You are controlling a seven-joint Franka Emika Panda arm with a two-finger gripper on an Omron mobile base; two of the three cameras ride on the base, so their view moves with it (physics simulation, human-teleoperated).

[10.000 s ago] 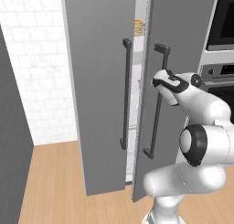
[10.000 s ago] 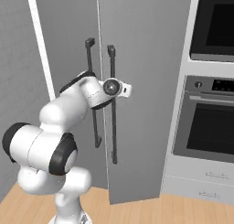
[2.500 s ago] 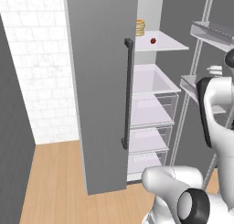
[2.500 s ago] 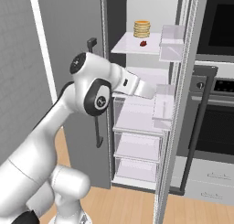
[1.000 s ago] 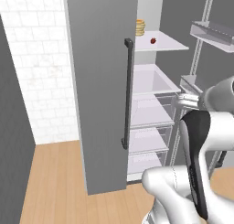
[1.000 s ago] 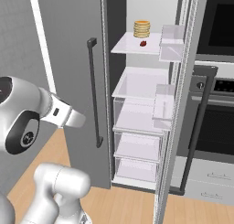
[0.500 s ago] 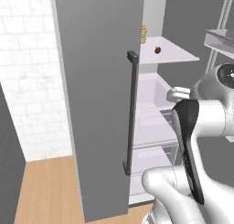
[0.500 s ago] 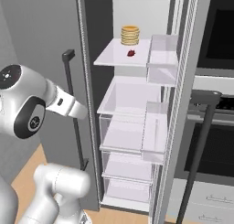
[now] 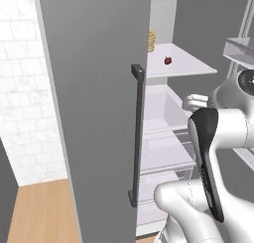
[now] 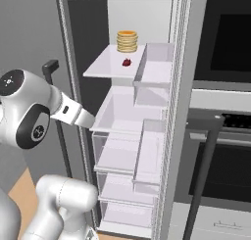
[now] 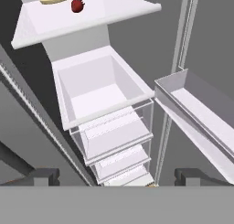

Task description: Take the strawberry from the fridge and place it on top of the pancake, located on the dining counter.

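Note:
The fridge has its right door swung open and its left door shut. A tiny red strawberry lies on the white top shelf, also seen as the strawberry and the strawberry. Just behind it stands a golden round stack. My gripper is open, holds nothing, and faces the shelves from below the berry, well short of it. The pancake and the dining counter are out of view.
Clear drawers sit below the top shelf. Door bins jut from the open right door. The shut left door carries a dark bar handle. A black-glass oven stands right of the fridge.
The right fridge door, slightly ajar ten seconds ago, is open. Over the last second the whole picture has shifted and the fridge looms larger: the base has moved closer. The strawberry has not moved.

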